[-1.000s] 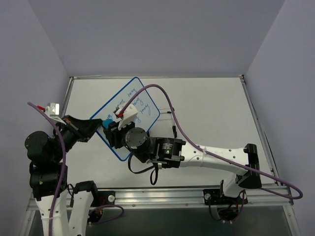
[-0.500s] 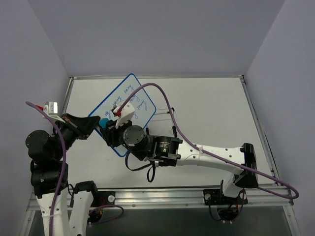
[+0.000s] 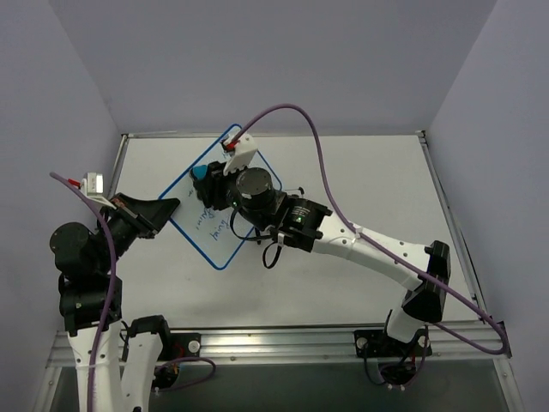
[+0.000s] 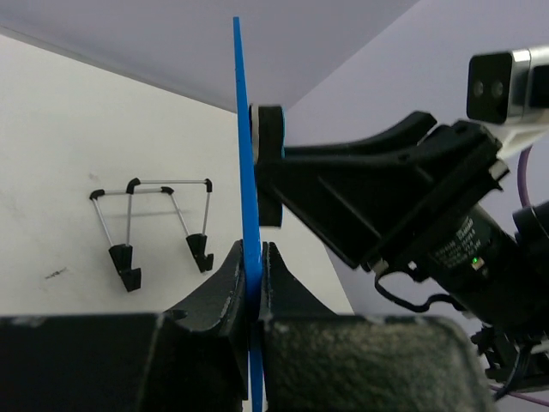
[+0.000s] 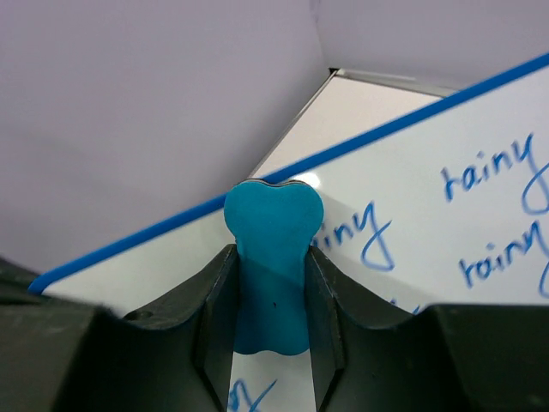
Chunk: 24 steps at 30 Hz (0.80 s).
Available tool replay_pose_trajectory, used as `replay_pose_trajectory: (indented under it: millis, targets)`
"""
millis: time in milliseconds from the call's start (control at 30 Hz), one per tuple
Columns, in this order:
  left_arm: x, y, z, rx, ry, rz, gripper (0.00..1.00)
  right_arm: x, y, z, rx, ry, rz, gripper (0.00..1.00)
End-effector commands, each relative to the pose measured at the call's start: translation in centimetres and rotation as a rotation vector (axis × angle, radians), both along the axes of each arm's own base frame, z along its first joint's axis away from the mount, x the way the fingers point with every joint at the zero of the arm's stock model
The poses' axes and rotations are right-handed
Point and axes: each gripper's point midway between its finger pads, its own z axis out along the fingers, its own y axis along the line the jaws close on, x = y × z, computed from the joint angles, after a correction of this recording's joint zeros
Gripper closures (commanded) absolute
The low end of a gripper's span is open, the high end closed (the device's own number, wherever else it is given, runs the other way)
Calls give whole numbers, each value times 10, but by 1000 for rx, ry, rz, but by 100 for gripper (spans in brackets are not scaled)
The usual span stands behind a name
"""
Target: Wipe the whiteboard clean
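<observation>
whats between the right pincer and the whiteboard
A small teal-blue eraser block, clamped in the right pincer, sits against the blue-framed whiteboard bearing blue handwriting; the right wrist view shows it.

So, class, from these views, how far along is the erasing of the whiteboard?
Done: the left hand clamps the whiteboard by its blue frame. In hand: the right hand holds the blue eraser against the board near one edge. Left: several rows of blue handwriting are legible, so most of the wiping looks undone.
</observation>
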Motion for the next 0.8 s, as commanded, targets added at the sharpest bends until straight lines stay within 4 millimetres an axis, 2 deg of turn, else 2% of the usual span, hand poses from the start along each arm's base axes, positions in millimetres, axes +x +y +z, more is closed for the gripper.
replay_pose_trajectory:
  millis: [0,133,233,267,367,400,533,733,767]
  targets:
    - [-70,-42,66,-25,-247,-299,98,24,-4,-29,-124,2,-61,100]
    - [-71,-42,67,-24,-250,-301,98,27,-1,-29,-159,-11,-55,100]
    - [-72,-43,68,-22,-256,-304,98,23,-1,-36,-177,-8,-38,100]
    - [-71,-43,68,-20,-258,-304,98,19,0,-45,-192,-6,-20,100]
    - [-70,-42,68,-15,-263,-300,98,2,6,-44,-170,-29,31,100]
    - [-69,-42,68,-17,-263,-297,98,-6,7,-51,-187,-35,61,100]
    - [-72,-43,71,-8,-296,-314,98,-51,27,-57,-218,-69,147,100]
    - [-77,-45,71,33,-334,-328,98,-67,27,-50,-176,-53,151,100]
    - [-78,-45,76,46,-371,-328,98,-70,28,-49,-172,-54,155,100]
